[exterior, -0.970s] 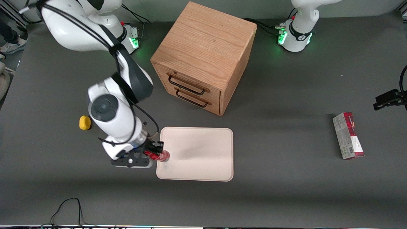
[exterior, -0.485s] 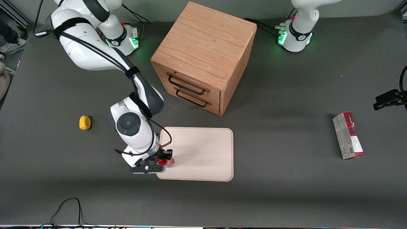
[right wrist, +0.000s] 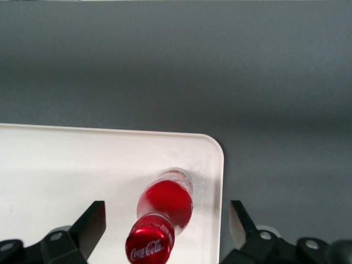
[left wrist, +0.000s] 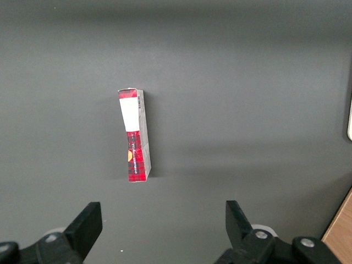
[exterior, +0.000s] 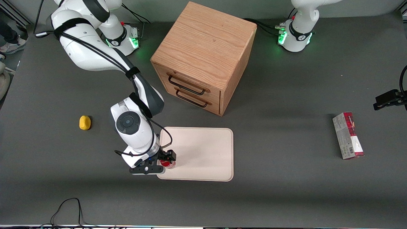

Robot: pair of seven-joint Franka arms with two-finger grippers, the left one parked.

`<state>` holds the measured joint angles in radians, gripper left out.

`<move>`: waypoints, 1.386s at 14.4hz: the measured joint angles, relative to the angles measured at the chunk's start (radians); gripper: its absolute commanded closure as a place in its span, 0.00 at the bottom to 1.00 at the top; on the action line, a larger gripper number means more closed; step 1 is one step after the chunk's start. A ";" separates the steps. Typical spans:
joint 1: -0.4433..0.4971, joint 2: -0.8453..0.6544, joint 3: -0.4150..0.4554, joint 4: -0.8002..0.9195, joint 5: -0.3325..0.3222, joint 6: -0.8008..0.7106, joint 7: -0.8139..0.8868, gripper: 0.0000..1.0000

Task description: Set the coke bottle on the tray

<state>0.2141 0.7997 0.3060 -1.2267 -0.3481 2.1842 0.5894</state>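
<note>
Hanging over the tray's corner nearest the front camera at the working arm's end, the gripper [exterior: 167,160] has its fingers [right wrist: 91,223] spread wide, released from the coke bottle [exterior: 167,163]. In the right wrist view the bottle [right wrist: 162,217] stands between the two fingers with clear space on either side, touching neither; its red cap with white script points up at the camera and its silvery base rests on the tray [right wrist: 71,170]. It stands upright, just inside the low rim by the rounded corner.

Seen from the front, the bottle sits directly under the gripper, on the tray [exterior: 203,152], and most of the cream surface stretches away from it toward the parked arm's end. A small yellow object [exterior: 84,122] lies on the dark table [exterior: 286,127], farther from the front camera than the gripper. The wooden two-drawer cabinet [exterior: 203,57] stands farther from the camera than the tray. A red-and-grey carton [exterior: 348,135] lies well apart, toward the parked arm's end of the table.
</note>
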 measured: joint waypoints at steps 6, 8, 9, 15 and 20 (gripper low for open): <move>0.003 -0.247 -0.126 -0.087 0.166 -0.187 -0.185 0.00; -0.022 -0.397 -0.200 -0.190 0.261 -0.258 -0.345 0.00; -0.039 -0.470 -0.230 -0.235 0.280 -0.313 -0.405 0.00; -0.055 -0.783 -0.393 -0.403 0.392 -0.517 -0.547 0.00; -0.024 -0.890 -0.399 -0.529 0.394 -0.504 -0.515 0.00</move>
<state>0.1898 -0.0899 -0.0930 -1.7557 0.0460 1.6799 0.0748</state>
